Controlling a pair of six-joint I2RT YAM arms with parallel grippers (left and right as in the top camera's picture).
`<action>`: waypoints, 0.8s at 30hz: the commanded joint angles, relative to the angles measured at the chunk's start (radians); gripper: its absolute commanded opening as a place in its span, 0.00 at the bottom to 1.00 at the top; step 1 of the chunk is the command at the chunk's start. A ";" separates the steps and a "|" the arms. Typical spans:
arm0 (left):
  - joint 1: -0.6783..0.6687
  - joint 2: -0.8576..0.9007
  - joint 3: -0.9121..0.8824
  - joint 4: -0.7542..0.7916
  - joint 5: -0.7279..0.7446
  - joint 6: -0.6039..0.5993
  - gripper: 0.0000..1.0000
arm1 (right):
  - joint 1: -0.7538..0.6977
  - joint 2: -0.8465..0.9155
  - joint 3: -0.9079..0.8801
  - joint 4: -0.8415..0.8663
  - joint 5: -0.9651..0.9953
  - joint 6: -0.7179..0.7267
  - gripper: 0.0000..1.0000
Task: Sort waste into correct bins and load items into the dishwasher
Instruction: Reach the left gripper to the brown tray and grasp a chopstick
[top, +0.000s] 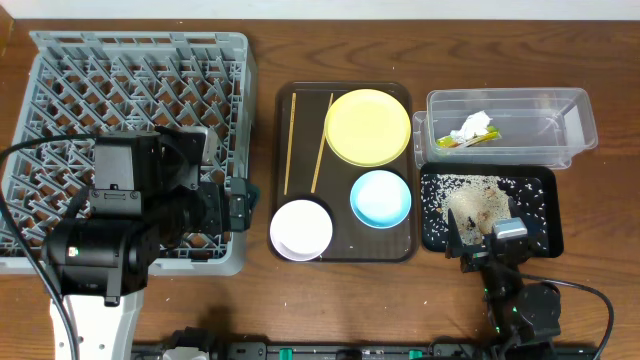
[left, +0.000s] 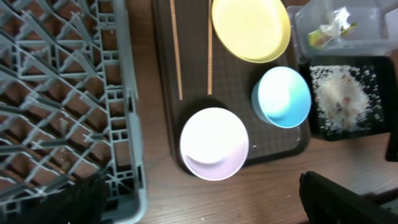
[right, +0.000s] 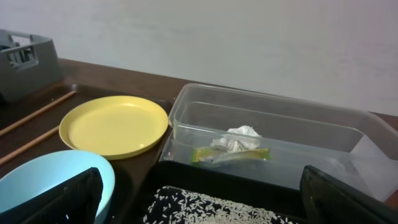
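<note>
The grey dishwasher rack (top: 100, 80) fills the left side, and my left gripper (top: 240, 205) hangs open over its right edge, nothing between the fingers. On the brown tray (top: 345, 255) lie two chopsticks (top: 291, 140), a yellow plate (top: 368, 126), a blue bowl (top: 380, 197) and a white bowl (top: 301, 229). The clear tub (top: 560, 125) holds crumpled paper (right: 239, 138) and a wrapper (right: 230, 154). Rice scraps (top: 480, 200) lie in the black tray (top: 435, 235). My right gripper (top: 482, 238) stands open and empty at that tray's near edge.
The brown tray sits between the rack and the two bins, with a narrow strip of bare wood on the rack side only. Black cables run along the front left of the table. A pale wall stands behind the clear tub.
</note>
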 joint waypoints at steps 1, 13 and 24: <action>-0.002 -0.001 0.014 0.029 0.034 -0.068 0.99 | -0.010 -0.007 -0.005 0.001 -0.004 0.012 0.99; -0.247 0.311 0.001 0.277 -0.240 -0.108 0.89 | -0.010 -0.006 -0.005 0.001 -0.004 0.012 0.99; -0.331 0.749 0.001 0.497 -0.315 -0.100 0.66 | -0.010 -0.006 -0.005 0.001 -0.004 0.012 0.99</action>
